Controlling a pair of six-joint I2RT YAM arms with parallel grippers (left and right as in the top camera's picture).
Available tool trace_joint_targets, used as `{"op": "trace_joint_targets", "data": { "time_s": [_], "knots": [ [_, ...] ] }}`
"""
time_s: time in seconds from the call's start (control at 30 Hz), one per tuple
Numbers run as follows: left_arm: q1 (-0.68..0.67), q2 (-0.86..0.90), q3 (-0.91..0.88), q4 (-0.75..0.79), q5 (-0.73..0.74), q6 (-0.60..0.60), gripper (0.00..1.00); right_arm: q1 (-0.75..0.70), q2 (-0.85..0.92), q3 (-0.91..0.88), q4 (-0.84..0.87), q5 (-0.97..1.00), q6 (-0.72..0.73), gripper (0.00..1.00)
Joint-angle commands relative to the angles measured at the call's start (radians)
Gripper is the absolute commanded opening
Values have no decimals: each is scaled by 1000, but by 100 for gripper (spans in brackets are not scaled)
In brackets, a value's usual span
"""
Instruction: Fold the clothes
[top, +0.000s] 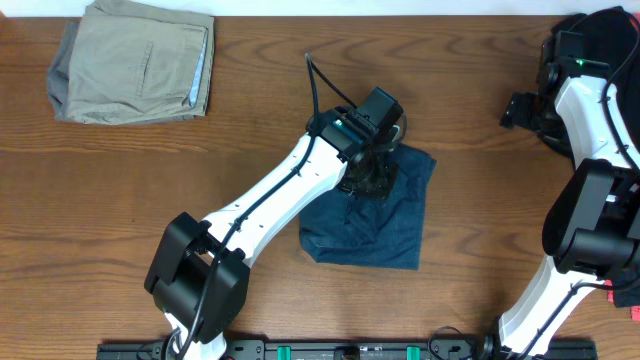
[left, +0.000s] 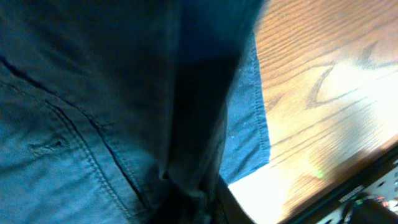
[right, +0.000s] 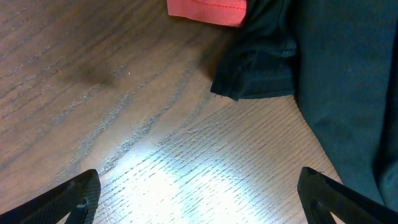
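The dark navy shorts (top: 375, 220) lie partly folded in the middle of the table. My left gripper (top: 372, 178) is raised well above the table, shut on a bunched fold. In the left wrist view the navy fabric (left: 93, 106) with pocket stitching fills the left and middle of the frame, and a dark fold runs down into the jaws (left: 199, 208). My right gripper (top: 520, 108) is open and empty at the far right, beside a black garment (top: 600, 30). In the right wrist view its fingers (right: 199, 199) spread wide over bare wood, with the black garment (right: 329, 62) and a coral-red garment (right: 208, 9) ahead.
Khaki-tan shorts (top: 135, 60) lie folded at the table's back left corner. A black rail (top: 340, 350) runs along the front edge. The wooden tabletop (top: 130, 190) shows around the navy shorts.
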Motion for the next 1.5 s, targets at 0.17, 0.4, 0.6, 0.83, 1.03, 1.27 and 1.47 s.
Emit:
{"op": "trace_joint_targets", "data": {
  "time_s": [0.17,0.4,0.6,0.83,1.03,1.27,1.47],
  "knots": [
    [-22,-3,-6,-2,127,-16,27,4,5,1,-1,8,18,99],
    [-21,-9,-4,-15,180,-11,25,4,5,1,-1,8,18,99],
    [-8,-9,-4,-57,69,-5,23,4,5,1,-1,8,18,99],
    [-10,-2,-78,-67,16,-9,10,3,5,1,-1,8,18,99],
    [-6,1,-219,-21,-23,-13,8,3,5,1,-1,8,18,99],
    [-7,1,-362,103,-30,-50,6,3,5,1,-1,8,18,99],
    [-11,1,-420,112,-29,-76,6,3,5,1,-1,8,18,99]
  ]
}}
